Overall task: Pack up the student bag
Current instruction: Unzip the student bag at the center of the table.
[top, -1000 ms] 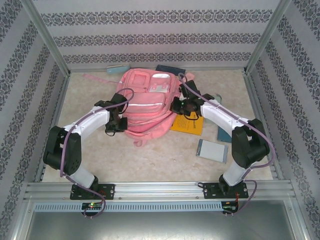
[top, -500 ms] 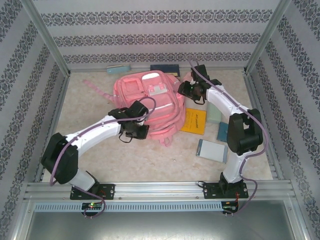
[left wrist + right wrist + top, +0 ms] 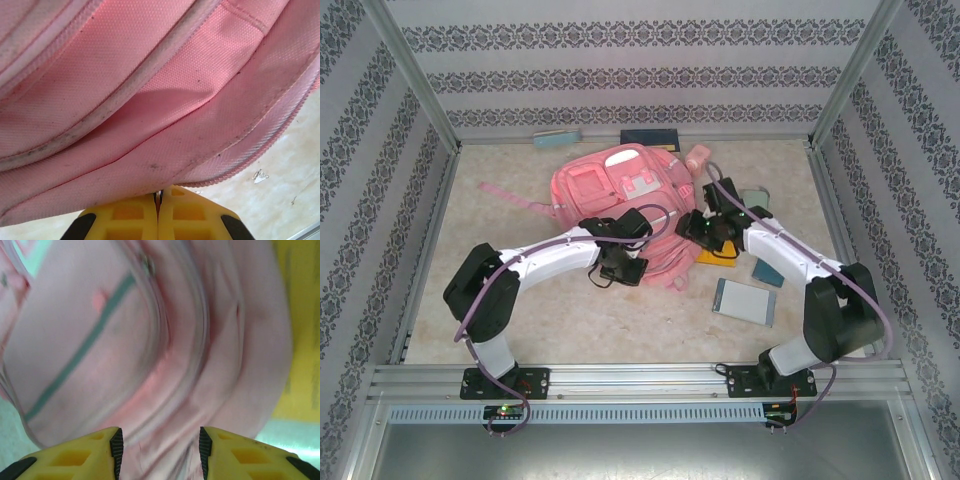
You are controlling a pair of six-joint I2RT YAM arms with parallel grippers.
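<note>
The student bag (image 3: 610, 190), a large pink backpack with white-trimmed pockets, lies flat in the middle of the table. My left gripper (image 3: 622, 268) is at its near edge. In the left wrist view the yellow fingers (image 3: 125, 220) are pressed together, pinching a thin bit of the bag's seam (image 3: 165, 150) at their tips. My right gripper (image 3: 693, 228) is at the bag's right side. Its jaws stand apart in the right wrist view, with blurred pink fabric (image 3: 150, 355) under them and nothing gripped.
A yellow book (image 3: 718, 256) lies partly under the right gripper, with a teal book (image 3: 767, 271) and a grey notebook (image 3: 745, 301) to its right. A dark blue book (image 3: 650, 138) and a light blue one (image 3: 556, 137) lie by the back wall.
The left arm swung right, dragging the bag's near edge and turning the bag. The right gripper opened, let go of the bag, reached back, then returned to the bag's right side.
</note>
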